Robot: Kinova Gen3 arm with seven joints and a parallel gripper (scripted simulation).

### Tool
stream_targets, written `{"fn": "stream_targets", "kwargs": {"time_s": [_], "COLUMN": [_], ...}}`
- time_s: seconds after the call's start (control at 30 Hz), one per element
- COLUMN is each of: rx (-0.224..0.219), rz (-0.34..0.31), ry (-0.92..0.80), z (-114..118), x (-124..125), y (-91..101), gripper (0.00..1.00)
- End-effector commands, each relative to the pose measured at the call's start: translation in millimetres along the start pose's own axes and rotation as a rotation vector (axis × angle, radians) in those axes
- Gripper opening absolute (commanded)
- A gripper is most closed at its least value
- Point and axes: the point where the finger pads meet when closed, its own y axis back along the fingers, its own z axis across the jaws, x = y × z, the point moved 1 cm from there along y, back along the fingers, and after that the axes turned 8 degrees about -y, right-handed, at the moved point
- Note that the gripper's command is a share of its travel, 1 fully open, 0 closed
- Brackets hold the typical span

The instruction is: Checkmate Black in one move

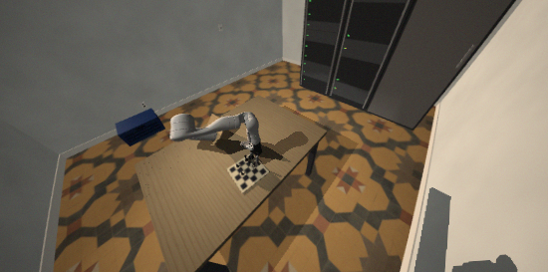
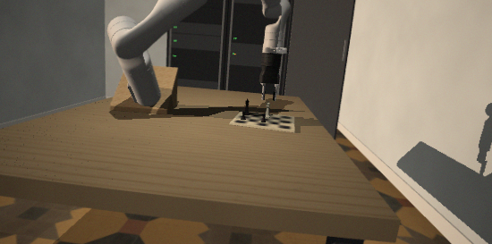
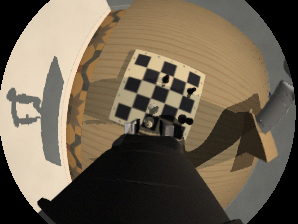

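The small white chess piece (image 2: 267,110) stands upright on the far part of the square black-and-cream chessboard (image 2: 286,127), and that board is the landmark here, lying flat near the far right corner of the long wooden table (image 2: 179,164). Directly above the white piece hangs the black two-finger gripper (image 2: 268,97), pointing straight down; its fingers (image 2: 263,96) are spread apart with nothing between them, their tips just above the piece's top and not touching it. To the left of the white piece, also on the board's far part, stands a taller black chess piece (image 2: 246,106), upright, with a shorter black piece (image 2: 263,119) nearer the board's middle. In the wrist view the board (image 3: 131,76) shows its chequered squares and a pale border, with dark pieces (image 3: 193,90) towards one edge; any letters or digits on that border are too small to read. Away from the board to its left, the pale grey jointed arm (image 2: 148,25) rises from a raised wooden block (image 2: 163,83) on the table. Behind the board stand tall dark server cabinets (image 2: 201,34) with small green lights, bearing no legible labels. Under the table lies an orange and brown patterned tile floor (image 1: 359,182), and a blue box (image 1: 139,126) sits by the grey wall.
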Motion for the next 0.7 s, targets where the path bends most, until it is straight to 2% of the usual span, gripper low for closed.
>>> {"fn": "stream_targets", "kwargs": {"time_s": [0.0, 0.67], "rx": [0.006, 0.008], "rz": [-0.001, -0.003], "ry": [-0.007, -0.010], "z": [-1.2, -4.2], "x": [-0.7, -3.6], "y": [-1.3, -0.4], "gripper": [0.79, 0.79]}}
